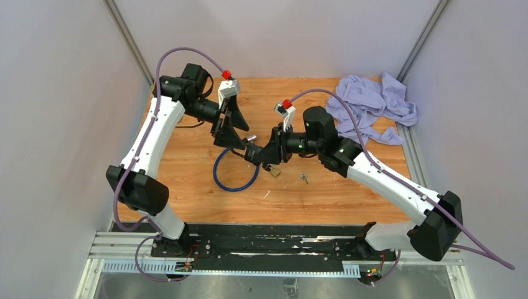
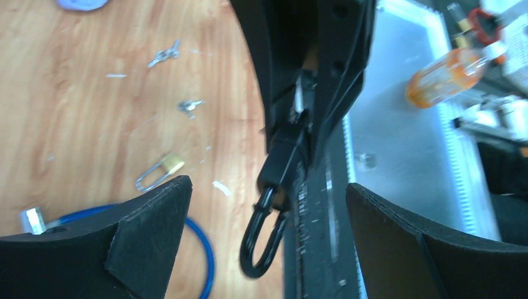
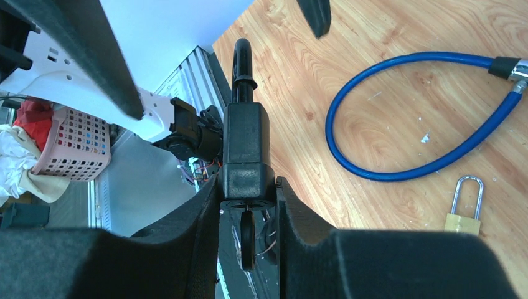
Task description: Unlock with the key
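Note:
My right gripper (image 3: 247, 182) is shut on the body of a black padlock (image 3: 246, 143), held above the table. Its shackle (image 3: 241, 62) points away from the wrist. A key with a black head (image 3: 247, 240) sticks out of the lock's underside, between my right fingers. My left gripper (image 2: 268, 185) is open wide, with a finger on each side of the padlock's shackle (image 2: 264, 240) and touching neither side. From above, the left gripper (image 1: 231, 128) and the right gripper (image 1: 261, 154) meet over the middle of the table.
A blue cable lock (image 1: 235, 177) loops on the wood under the grippers, and a small brass padlock (image 1: 274, 171) lies beside it. Loose keys (image 1: 303, 178) lie a little to the right. A purple cloth (image 1: 373, 106) is bunched at the back right corner.

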Robot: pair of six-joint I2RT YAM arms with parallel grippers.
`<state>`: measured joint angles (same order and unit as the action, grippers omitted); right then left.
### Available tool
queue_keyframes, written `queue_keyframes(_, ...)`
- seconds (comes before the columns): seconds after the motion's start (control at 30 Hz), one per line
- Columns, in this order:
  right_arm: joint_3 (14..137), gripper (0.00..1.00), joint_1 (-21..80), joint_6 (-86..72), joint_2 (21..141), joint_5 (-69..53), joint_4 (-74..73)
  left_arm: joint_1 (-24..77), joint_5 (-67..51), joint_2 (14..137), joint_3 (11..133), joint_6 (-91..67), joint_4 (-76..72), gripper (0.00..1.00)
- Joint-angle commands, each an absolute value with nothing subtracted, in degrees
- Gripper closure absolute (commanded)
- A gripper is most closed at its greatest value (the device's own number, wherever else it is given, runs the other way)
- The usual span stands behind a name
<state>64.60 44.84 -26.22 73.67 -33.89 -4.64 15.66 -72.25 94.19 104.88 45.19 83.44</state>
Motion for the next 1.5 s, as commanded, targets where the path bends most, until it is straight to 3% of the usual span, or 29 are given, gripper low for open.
queue_keyframes(0.0, 65.11, 0.99, 42.45, -28.57, 72.43, -35.66, -0.11, 14.30, -63.80, 91.62, 104.01, 54.06, 83.13, 0.02)
queue_keyframes(0.63, 65.47, 0.99, 40.58, -32.68, 75.35, -48.15, 2.72, 14.33, -59.68, 87.97, 93.23, 73.12, 82.97, 0.02)
queue_keyframes(0.77, 65.68, 0.99, 40.42, -34.44, 76.29, -50.12, 4.45, 14.79, -59.91, 87.47, 92.31, 73.05, 82.99, 0.20)
queue_keyframes(1.03, 67.59, 0.99, 40.29, -38.37, 80.16, -52.88, 4.74, 15.02, -55.44, 85.91, 92.76, 75.78, 83.05, 0.32)
queue_keyframes(1.13, 68.59, 0.99, 39.98, -41.89, 82.62, -54.16, 4.55, 15.64, -51.62, 84.73, 92.74, 78.64, 82.99, 0.32)
queue_keyframes(1.3, 67.89, 0.99, 39.15, -54.66, 87.06, -59.52, 14.58, 17.55, -43.48, 83.48, 90.75, 84.58, 82.68, 0.37)
queue_keyframes(1.47, 67.85, 0.99, 39.13, -60.05, 89.70, -61.98, 17.57, 20.52, -37.36, 81.06, 87.76, 83.13, 75.73, 0.58)
